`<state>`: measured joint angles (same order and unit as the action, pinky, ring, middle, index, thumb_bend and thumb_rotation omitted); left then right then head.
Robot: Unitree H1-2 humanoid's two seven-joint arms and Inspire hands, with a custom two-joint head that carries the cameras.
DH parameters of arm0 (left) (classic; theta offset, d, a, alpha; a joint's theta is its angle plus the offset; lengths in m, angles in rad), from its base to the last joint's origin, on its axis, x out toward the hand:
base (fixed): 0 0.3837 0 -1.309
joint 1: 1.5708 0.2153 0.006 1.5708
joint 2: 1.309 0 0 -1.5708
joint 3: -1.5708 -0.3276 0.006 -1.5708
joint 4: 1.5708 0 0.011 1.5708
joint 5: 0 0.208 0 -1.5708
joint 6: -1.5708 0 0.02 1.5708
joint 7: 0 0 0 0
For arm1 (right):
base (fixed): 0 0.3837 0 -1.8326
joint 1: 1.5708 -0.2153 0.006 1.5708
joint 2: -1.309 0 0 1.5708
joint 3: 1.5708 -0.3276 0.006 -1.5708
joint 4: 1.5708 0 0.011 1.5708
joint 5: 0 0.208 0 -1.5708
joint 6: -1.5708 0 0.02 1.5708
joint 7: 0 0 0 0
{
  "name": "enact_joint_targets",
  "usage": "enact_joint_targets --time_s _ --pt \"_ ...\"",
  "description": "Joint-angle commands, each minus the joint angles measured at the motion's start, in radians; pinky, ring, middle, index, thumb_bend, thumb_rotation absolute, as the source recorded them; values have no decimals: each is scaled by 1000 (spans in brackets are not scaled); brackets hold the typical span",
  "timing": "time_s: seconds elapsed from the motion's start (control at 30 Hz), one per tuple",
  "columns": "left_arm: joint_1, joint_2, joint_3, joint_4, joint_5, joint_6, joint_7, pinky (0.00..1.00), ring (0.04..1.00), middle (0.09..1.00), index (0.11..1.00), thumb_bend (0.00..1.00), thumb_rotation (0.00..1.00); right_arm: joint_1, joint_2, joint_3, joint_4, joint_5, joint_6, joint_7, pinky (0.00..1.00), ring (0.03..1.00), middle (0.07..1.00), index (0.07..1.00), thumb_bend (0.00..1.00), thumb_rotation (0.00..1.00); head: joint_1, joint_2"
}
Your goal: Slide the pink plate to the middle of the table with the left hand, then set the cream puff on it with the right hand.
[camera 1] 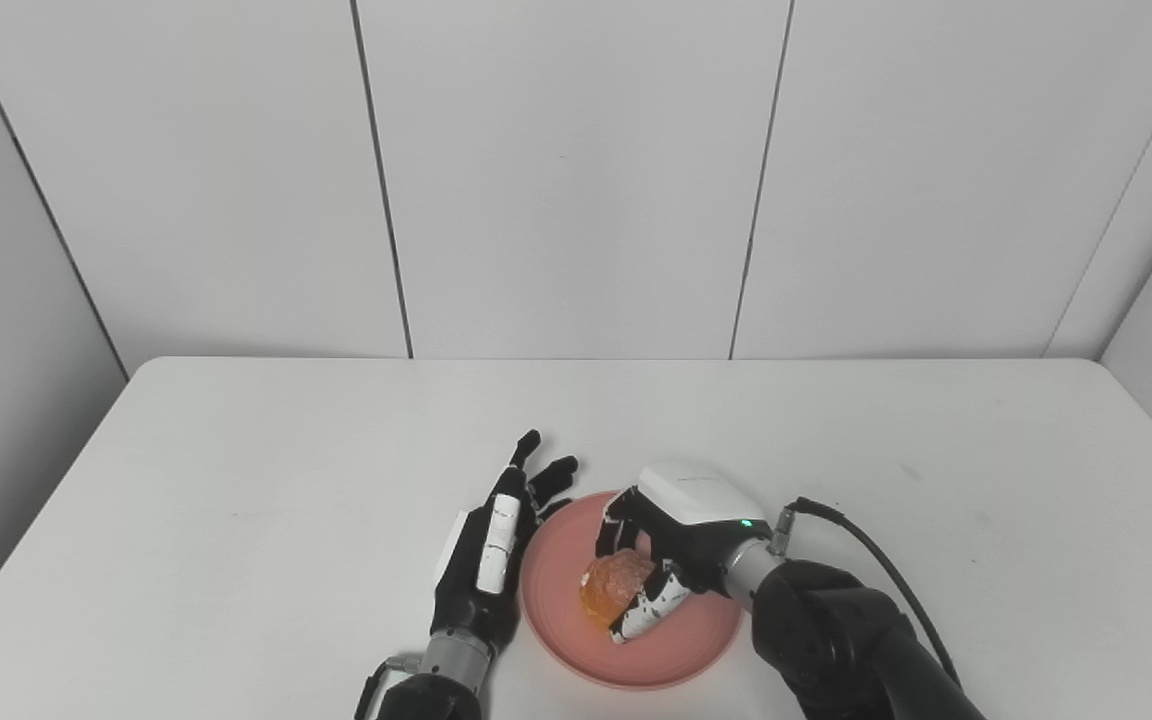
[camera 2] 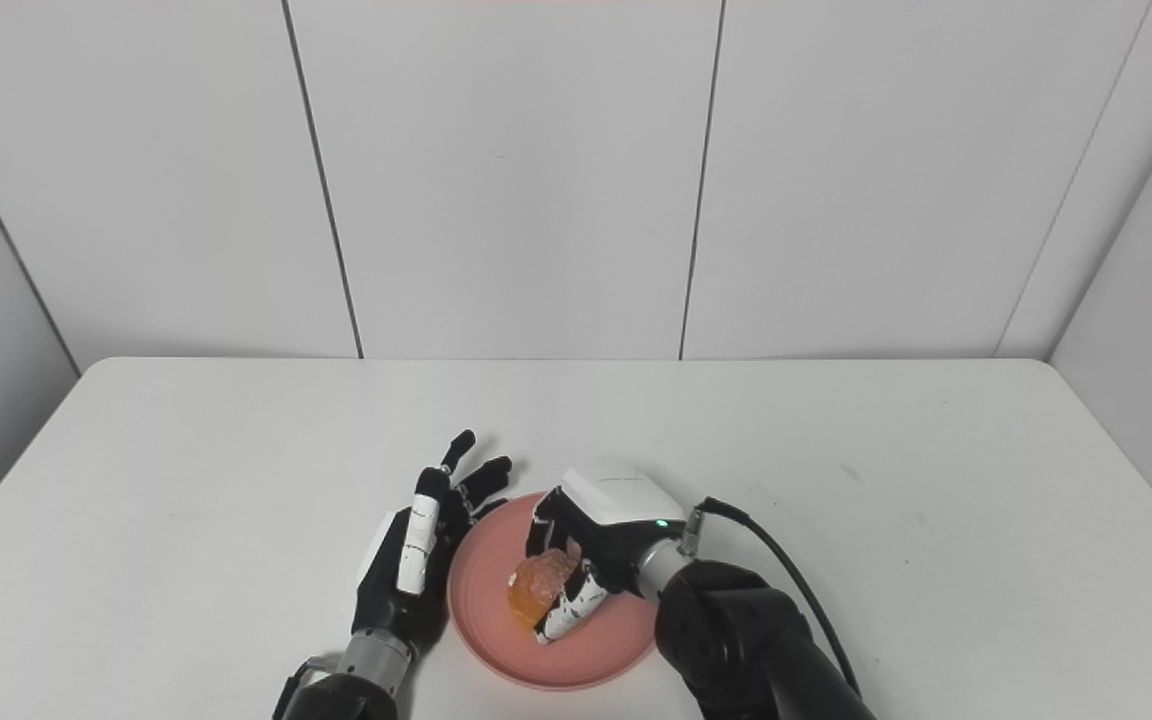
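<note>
Puff (camera 1: 614,585) sits low over the plate (camera 1: 556,600), right hand (camera 1: 671,545) wrapped around it, fingers and thumb clamped on its sides. Plate lies near the front edge of the table (camera 1: 236,480), about centre. Left hand (camera 1: 496,540) rests just beside the plate's left rim, fingers spread, holding nothing. Risk now: a sticky release could drag the puff off or tip it, and the left hand could nudge the plate. No readable writing anywhere

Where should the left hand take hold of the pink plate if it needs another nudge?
Probably by the left rim of the pink plate, coming from the left. The left hand is open beside that raised edge, while the right hand, shut on the cream puff, covers the middle.
</note>
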<state>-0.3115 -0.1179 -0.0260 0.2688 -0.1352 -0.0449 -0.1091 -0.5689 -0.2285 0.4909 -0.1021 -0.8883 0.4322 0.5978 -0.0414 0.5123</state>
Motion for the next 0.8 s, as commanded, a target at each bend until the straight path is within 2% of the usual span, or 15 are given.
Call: enact_joint_targets --time_s 0.0,0.2,0.43,0.57,0.67,0.77 --pt "46 9 1 35 -3 46 0 842 886 836 941 832 937 -14 0 -17 -34 -7 10 -11 510 662 735 690 919 333 1 1" --pt "47 10 -1 38 1 43 2 830 880 842 941 830 937 -1 -2 -26 -58 -24 5 -19 597 740 798 744 973 339 -5 -4" --pt "50 12 3 45 -5 41 0 824 879 839 943 851 920 29 0 -67 -115 0 -13 -40 601 747 799 725 971 317 -3 -6" --pt "52 11 7 46 -14 43 -3 823 881 839 943 854 899 52 -6 -93 -173 12 -8 -38 570 733 787 708 967 310 -5 -5" --pt "53 9 9 44 -14 46 1 820 875 844 944 855 896 83 -6 -133 -211 48 -21 -66 553 714 772 694 964 298 -3 -5" --pt "53 9 13 48 -14 39 3 820 871 843 943 860 894 133 9 -197 -226 136 -76 -147 545 681 742 673 911 294 -5 -4"
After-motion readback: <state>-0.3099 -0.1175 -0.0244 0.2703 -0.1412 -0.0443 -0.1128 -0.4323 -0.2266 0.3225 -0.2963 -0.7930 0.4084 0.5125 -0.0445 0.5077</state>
